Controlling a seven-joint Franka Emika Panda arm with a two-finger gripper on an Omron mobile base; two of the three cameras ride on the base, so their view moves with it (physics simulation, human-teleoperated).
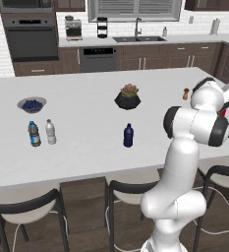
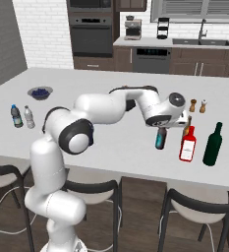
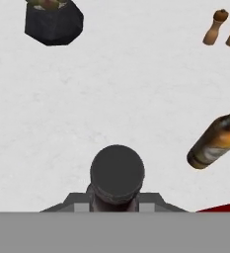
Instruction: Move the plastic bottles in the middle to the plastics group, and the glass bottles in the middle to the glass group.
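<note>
Near the right end of the table (image 2: pixel 111 147), the pincer (image 2: pixel 161 129) is shut on the slim dark bottle with a teal label (image 2: pixel 160 138). That bottle hangs upright over the table, just beside the glass group. From the hand view, the round dark top of it sits between the two finger tips.

The red bottle (image 2: pixel 187 144) already stands with the glass group, next to the amber-brown bottle (image 2: pixel 187 127) and the big green bottle (image 2: pixel 213 144). So that part looks done. The teal-label bottle looks almost there and needs to be set down. I cannot tell for sure if it touches the table yet.

One thing is left after that. The navy-blue bottle (image 1: pixel 128 136) stands alone in the middle of the table, well apart from the plastics group at the left end.

Counting: two clear water bottles (image 1: pixel 41 133) in the plastics group, one navy-blue bottle, one red bottle, one teal-label bottle, one amber bottle, one green bottle. Also two small shakers (image 2: pixel 198 105), one plant pot (image 1: pixel 128 97) and one bowl of berries (image 1: pixel 32 104).
</note>
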